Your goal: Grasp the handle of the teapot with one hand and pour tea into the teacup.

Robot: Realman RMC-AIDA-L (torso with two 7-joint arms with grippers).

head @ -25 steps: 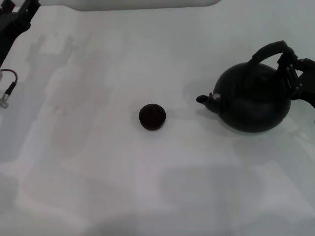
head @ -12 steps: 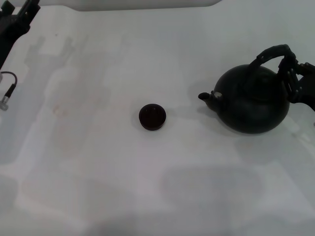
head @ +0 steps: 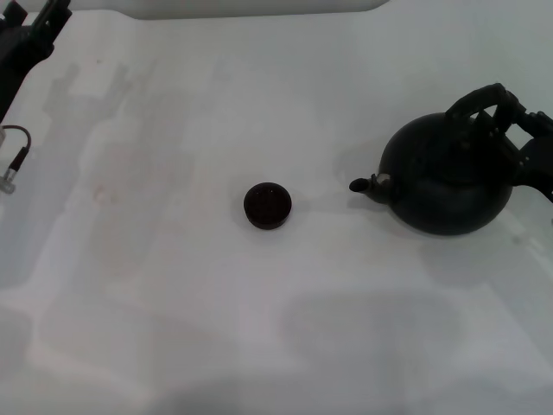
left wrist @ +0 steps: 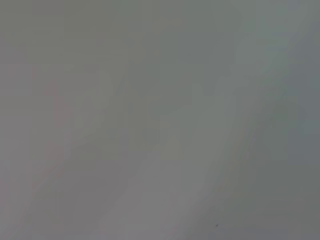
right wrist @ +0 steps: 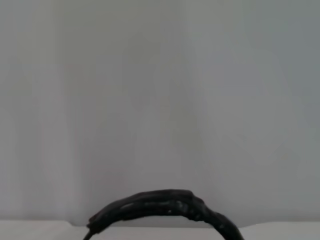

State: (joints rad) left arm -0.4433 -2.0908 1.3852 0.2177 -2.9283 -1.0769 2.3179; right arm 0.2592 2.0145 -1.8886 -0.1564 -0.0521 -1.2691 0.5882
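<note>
The matte-black teapot (head: pixel 442 183) stands at the right of the white table, its short spout (head: pixel 359 184) pointing left toward the teacup. Its arched black handle (head: pixel 477 97) rises over its top. My right gripper (head: pixel 515 121) comes in from the right edge and is opening around the right end of the handle. The right wrist view shows the handle's arch (right wrist: pixel 160 204) close below the camera. The tiny dark teacup (head: pixel 268 205) sits alone at the table's middle, well left of the spout. My left arm (head: pixel 26 41) is parked at the far left corner.
The white table (head: pixel 259 328) spreads around the cup and the pot. A cable with a metal plug (head: pixel 12 164) hangs at the left edge. A white panel (head: pixel 251 7) borders the far edge. The left wrist view shows only plain grey.
The teapot has shifted slightly down and to the right with my right gripper on its handle, and its spout has dropped a little. The cup and left arm have not moved.
</note>
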